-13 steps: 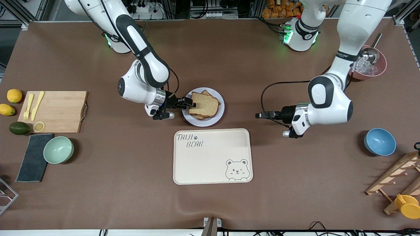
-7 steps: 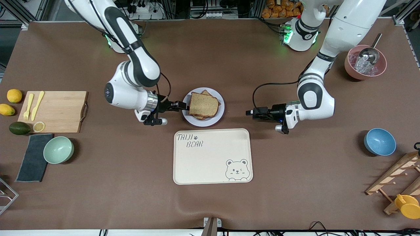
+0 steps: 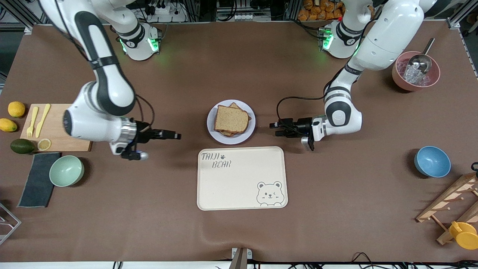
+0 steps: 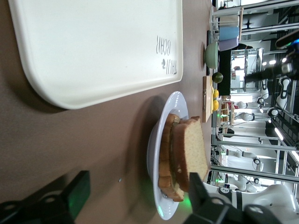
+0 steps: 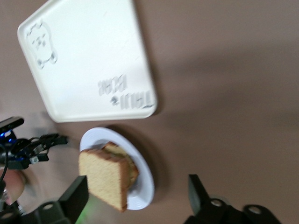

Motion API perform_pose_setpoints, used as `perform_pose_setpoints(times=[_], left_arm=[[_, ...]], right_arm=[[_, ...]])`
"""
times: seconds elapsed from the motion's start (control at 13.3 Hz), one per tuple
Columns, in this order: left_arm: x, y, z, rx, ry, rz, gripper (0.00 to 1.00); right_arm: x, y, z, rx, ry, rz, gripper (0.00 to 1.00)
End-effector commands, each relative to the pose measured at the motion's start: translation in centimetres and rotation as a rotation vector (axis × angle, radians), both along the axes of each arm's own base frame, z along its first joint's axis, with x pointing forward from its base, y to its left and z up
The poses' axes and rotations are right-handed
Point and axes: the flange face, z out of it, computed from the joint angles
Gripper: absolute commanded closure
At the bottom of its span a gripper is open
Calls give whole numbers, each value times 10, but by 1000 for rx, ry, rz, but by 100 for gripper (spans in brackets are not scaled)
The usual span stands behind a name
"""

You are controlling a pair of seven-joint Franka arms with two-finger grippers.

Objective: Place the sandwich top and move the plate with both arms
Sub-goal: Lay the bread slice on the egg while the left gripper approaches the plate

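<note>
1. Resting on the stack of bread on the plate (image 3: 249, 135), the sandwich top (image 3: 231, 118) is no longer touched by the right gripper (image 3: 176, 136), which has pulled away toward the cutting board (image 3: 71, 123) and is now hanging over bare table with fingers spread and empty.
2. Having come closer to the plate, the left gripper (image 3: 273, 127) is hovering just beside its rim, jaws spread, gripping nothing.
3. Looking edge-on, the left wrist view is showing the stacked slices (image 4: 184, 158) standing above the plate rim (image 4: 156, 158), which the front view is flattening.
4. Lying nearer the front camera than the plate is the bear tray (image 3: 242, 178), on a brown table cover (image 3: 336, 209); shelving is crowding the room's edge.
</note>
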Motion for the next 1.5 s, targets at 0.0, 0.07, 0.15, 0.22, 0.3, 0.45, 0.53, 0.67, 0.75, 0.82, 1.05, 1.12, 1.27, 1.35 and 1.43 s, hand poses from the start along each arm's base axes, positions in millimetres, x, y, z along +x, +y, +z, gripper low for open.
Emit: perform_pose_setpoints(times=[0.0,0.07,0.15,0.22,0.3,0.45,0.53,0.67,0.75,0.82,1.05,1.12,1.27,1.35,1.43], left_arm=[[0,-14,9,-60,-14,-6,20],[0,-15,11,-73,-15,-11,26],[0,-16,12,-80,-15,-13,31],[-1,-17,10,-90,-7,-11,34],[-3,-20,9,-107,4,-2,36],[-6,-24,7,-129,17,-12,43],[-7,-26,8,-141,20,-18,46],[-10,-27,1,-149,34,-22,48],[-10,-27,0,-149,35,-22,49],[-9,-31,-2,-152,30,-27,51],[-5,-37,-7,-160,28,-28,53],[-5,-38,-8,-160,28,-28,54],[-7,-43,-13,-163,32,-28,54],[-5,-44,-17,-162,33,-24,55],[-3,-46,-20,-159,33,-22,55]], right_arm=[[12,-31,21,-65,-11,38,0],[17,-54,29,-78,-3,45,0],[21,-72,38,-95,-8,52,0],[25,-89,49,-135,-29,58,0],[27,-104,62,-189,-57,69,0],[30,-126,89,-257,-102,83,0],[31,-133,111,-299,-121,122,0],[30,-133,167,-334,-136,162,0],[29,-141,192,-359,-131,178,0],[25,-143,216,-384,-141,194,0],[-6,-139,281,-416,-149,225,0],[-21,-137,307,-443,-177,212,0],[-39,-136,333,-456,-195,179,0],[-49,-136,341,-458,-186,173,0],[-58,-133,350,-466,-187,163,0]])
